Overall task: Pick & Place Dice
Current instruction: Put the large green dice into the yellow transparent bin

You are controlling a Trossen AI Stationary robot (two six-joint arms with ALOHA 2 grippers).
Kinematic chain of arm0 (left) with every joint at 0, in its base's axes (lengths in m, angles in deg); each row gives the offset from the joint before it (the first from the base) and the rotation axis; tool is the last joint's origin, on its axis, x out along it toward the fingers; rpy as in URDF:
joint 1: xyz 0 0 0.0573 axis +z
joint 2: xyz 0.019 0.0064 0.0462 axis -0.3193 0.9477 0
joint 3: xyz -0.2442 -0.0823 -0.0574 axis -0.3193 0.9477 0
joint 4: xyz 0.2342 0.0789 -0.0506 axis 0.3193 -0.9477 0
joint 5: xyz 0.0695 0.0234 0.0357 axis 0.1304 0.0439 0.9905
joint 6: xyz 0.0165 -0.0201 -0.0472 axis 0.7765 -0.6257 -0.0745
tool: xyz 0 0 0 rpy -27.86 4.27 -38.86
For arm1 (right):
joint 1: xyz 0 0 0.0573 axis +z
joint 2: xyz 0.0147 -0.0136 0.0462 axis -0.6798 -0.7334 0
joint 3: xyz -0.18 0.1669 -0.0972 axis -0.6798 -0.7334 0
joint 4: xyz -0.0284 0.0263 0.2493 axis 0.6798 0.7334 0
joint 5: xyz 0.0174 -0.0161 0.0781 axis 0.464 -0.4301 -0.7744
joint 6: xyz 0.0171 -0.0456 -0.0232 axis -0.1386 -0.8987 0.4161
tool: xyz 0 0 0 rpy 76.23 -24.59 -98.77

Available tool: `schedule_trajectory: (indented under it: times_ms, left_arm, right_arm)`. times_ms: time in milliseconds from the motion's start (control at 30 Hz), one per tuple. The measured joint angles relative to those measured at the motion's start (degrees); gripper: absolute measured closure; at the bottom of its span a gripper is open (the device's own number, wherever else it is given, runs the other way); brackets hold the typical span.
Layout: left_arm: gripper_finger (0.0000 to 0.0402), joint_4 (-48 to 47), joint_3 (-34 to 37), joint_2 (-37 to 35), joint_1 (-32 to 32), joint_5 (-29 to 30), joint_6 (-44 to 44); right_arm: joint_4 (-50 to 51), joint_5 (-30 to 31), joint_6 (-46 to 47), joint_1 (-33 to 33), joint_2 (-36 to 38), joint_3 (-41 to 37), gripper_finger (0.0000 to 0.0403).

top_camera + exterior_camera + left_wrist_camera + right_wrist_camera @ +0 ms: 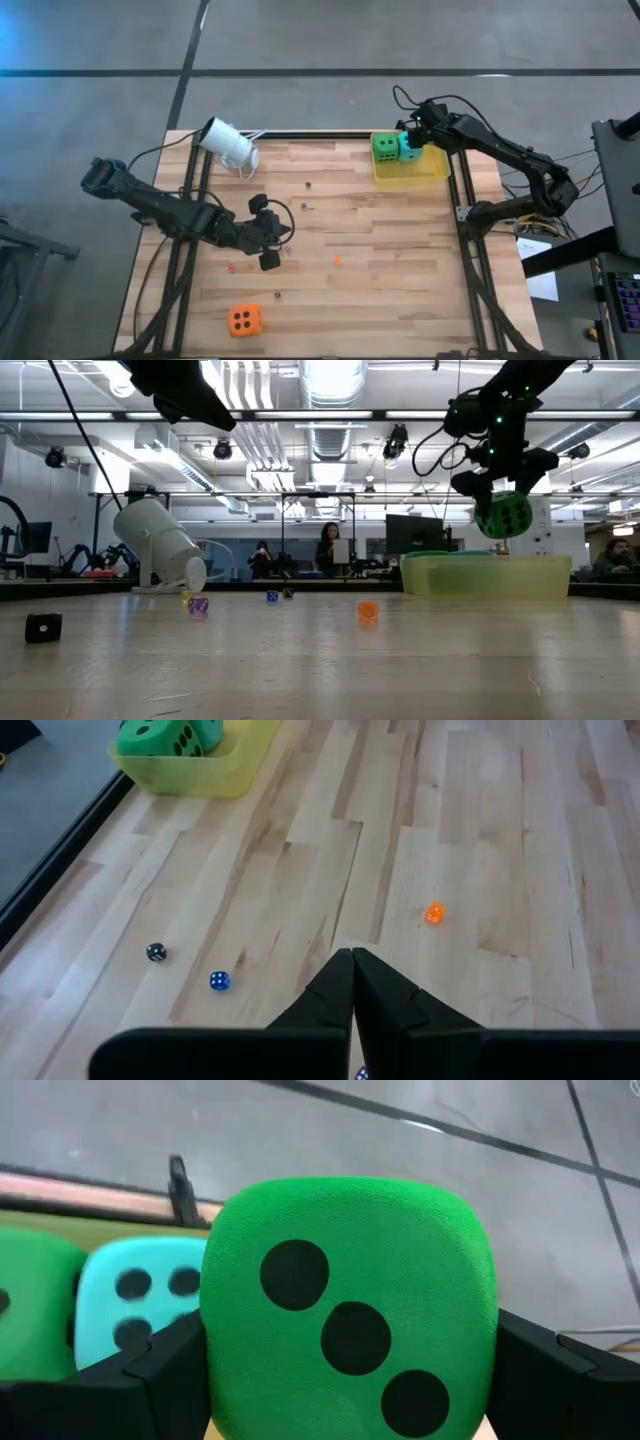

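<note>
Right gripper point(503, 510) jaws clamp a green die point(503, 515) above the yellow tray point(425, 170) at one o'clock; left gripper point(270, 255) jaws closed, empty.

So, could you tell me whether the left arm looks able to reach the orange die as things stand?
Probably yes: the left hand is shut and empty, and bare table lies between it and the orange die.

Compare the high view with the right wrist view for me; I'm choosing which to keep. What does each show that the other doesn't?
Only the high view: the orange die alone near the table's front edge, the white lamp, and the left gripper shut over the wood.

Only the right wrist view: the held green die filling the frame, three pips showing, between the right gripper's jaws.

Both: the teal die and the second green die in the yellow tray.
</note>
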Motion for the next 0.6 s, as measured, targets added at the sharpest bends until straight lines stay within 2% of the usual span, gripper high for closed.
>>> schedule_trajectory:
  times_ms: [233,600]
  left_arm:
    - [0.039,0.2,0.0,0.0,0.0,-0.2,0.0]
    - [0.039,0.2,0.0,0.0,0.0,-1.5,0.0]
  right_arm:
    - [-1.6,-0.4,0.2,-2.1,-5.7,-0.1,0.0064]
    - [1.1,-1.0,0.6,-2.7,-15.7,5.2,0.0064]
